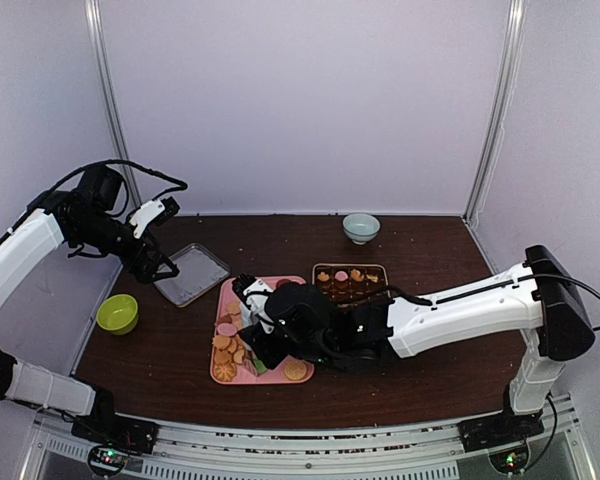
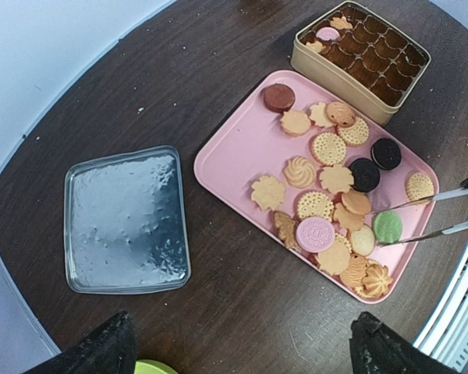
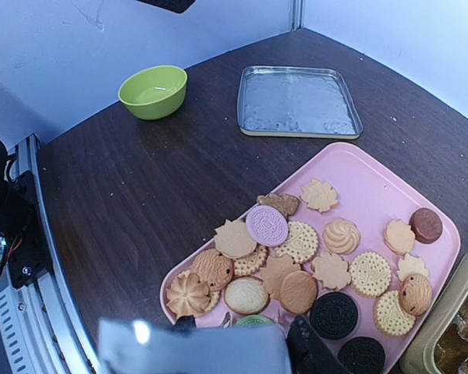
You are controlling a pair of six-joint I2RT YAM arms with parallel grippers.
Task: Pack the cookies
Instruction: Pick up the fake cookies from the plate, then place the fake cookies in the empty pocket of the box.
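The right hand [image 2: 377, 227] has its thin metal prongs narrowed onto a round, matt green cookie [image 2: 390, 226]. Around it the other cookies [image 2: 328, 148], dotted rounds, ridged swirls and leaf shapes, lie on a smooth pink tray [image 2: 234, 164]. Just past the tray stands a gold tin [image 2: 335, 86] with brown cells. Farther off, a shiny rectangular lid [image 2: 125, 222] lies on the dark wood bench [image 2: 218, 70]. The left hand [image 2: 249, 354], well apart, gapes wide.
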